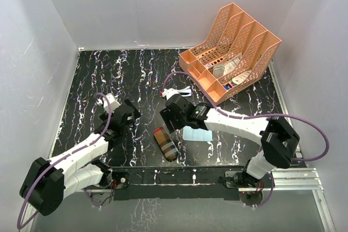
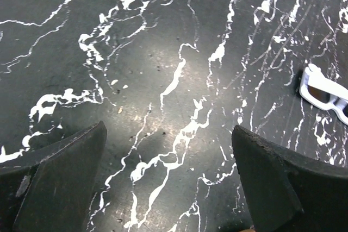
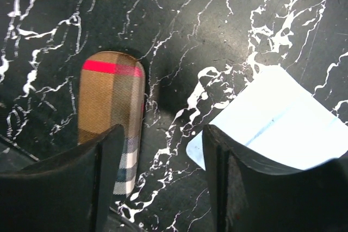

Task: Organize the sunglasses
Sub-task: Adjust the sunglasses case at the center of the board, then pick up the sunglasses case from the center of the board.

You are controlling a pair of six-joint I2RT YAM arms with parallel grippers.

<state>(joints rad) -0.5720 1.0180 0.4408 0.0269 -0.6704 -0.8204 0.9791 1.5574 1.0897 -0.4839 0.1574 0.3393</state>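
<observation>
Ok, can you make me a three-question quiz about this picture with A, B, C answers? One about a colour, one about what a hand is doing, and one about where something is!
1. What colour is the square cloth?
A) red B) light blue C) green

2. How is the left hand?
A) shut tight B) squeezing something C) wide open, nothing in it

3. Where are the sunglasses?
A) in the left hand B) under the cloth C) on the table

Answers:
1 B: it looks pale blue against the dark top.
2 C: the left wrist view shows only bare table between its fingers.
3 C: they lie out in the open on the marbled surface.
</observation>
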